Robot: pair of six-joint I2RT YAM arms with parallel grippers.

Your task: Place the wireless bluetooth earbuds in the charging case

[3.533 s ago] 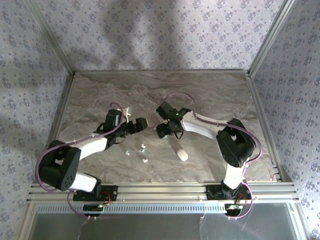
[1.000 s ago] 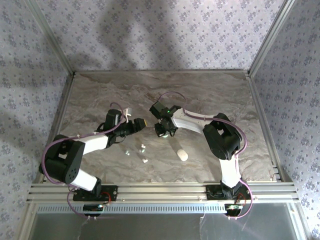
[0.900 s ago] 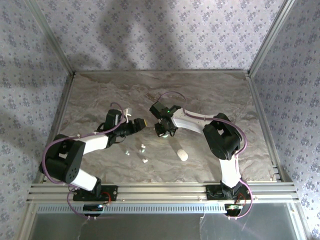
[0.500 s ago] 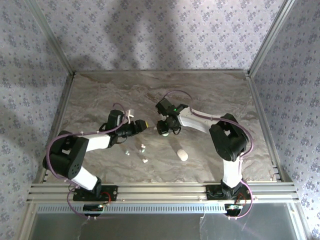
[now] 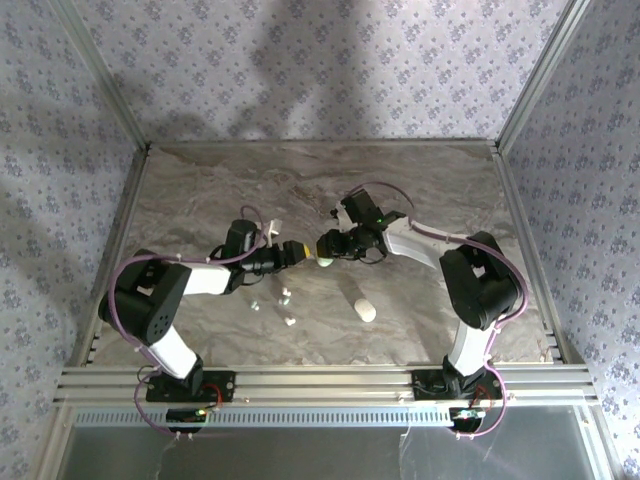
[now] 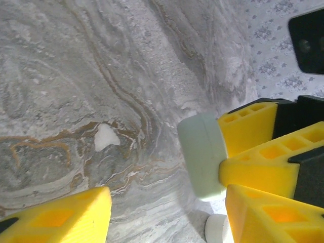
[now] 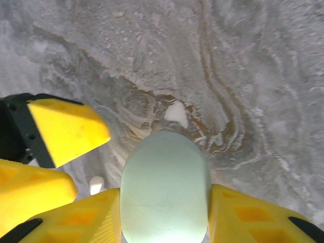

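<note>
My right gripper (image 5: 330,256) is shut on the mint oval charging case (image 5: 325,262), holding it above the table. In the right wrist view the case (image 7: 164,187) sits gripped between both yellow fingers (image 7: 243,215). My left gripper (image 5: 303,254) faces it from the left, open, its fingertips right beside the case. In the left wrist view the case (image 6: 201,154) hangs just ahead of my right finger (image 6: 273,212), and nothing lies between the jaws. A few tiny white earbuds (image 5: 285,296) lie on the table below the left gripper.
A white oval case (image 5: 365,311) lies on the marble table (image 5: 200,190) near the right of the earbuds. A white rounded thing (image 6: 217,228) shows under the mint case. Metal frame rails run along the table's sides and front (image 5: 320,378).
The left gripper has reached right toward the case. The right wrist has swung back and right, turning the mint case to face the left gripper.
</note>
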